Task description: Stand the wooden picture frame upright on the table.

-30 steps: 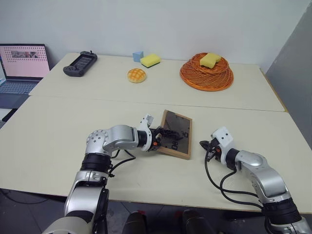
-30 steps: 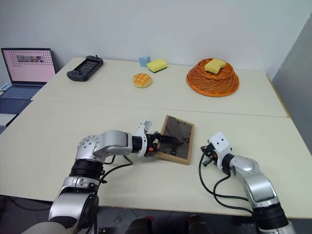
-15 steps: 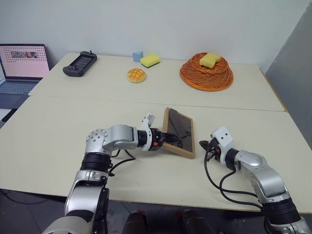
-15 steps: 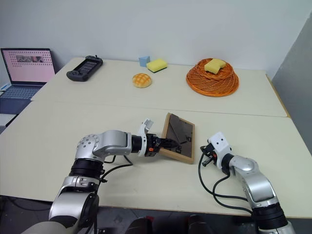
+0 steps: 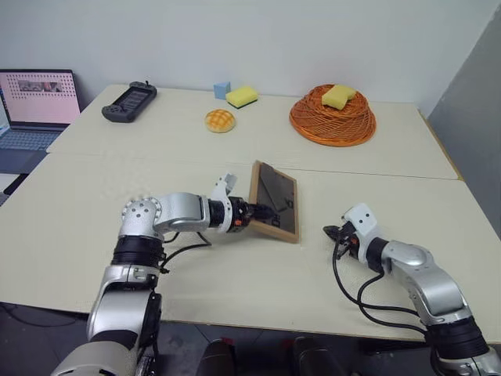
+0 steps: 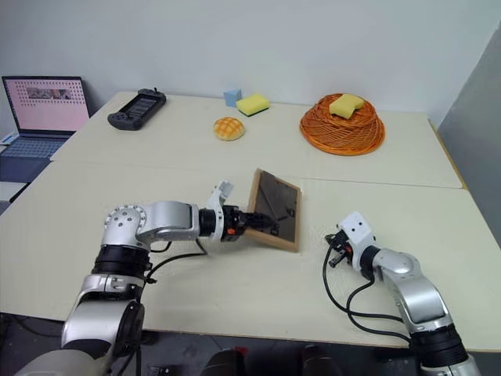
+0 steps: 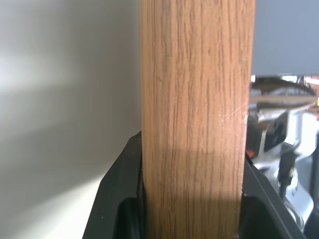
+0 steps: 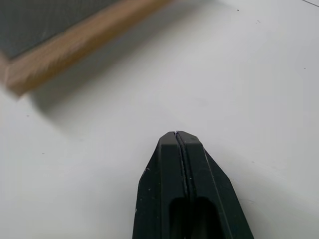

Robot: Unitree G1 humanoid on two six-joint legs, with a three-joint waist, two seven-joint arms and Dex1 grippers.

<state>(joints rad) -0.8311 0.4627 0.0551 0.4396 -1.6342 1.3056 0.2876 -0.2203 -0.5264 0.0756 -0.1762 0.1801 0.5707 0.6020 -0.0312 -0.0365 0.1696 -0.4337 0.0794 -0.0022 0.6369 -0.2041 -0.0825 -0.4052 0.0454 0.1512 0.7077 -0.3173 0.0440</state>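
Observation:
The wooden picture frame (image 5: 274,202) is tilted near the middle of the table (image 5: 94,204), its dark grey face turned toward the right arm. My left gripper (image 5: 254,211) is shut on the frame's left wooden edge. In the left wrist view that edge (image 7: 197,74) sits clamped between the two black fingers (image 7: 119,199). The frame's lower edge is close to the tabletop; I cannot tell whether it touches. My right gripper (image 5: 333,232) is shut and holds nothing, low over the table to the right of the frame. A frame corner (image 8: 60,50) lies ahead of its fingertips (image 8: 172,142).
At the back stand an orange woven basket (image 5: 332,117) holding a yellow sponge (image 5: 338,95), a bun (image 5: 220,121), another yellow sponge (image 5: 241,96), a blue cube (image 5: 221,89) and a black controller (image 5: 129,102). A laptop (image 5: 35,106) sits off the table's left end.
The left gripper closed on the frame's left edge and shifted it a little left. The right gripper stayed put.

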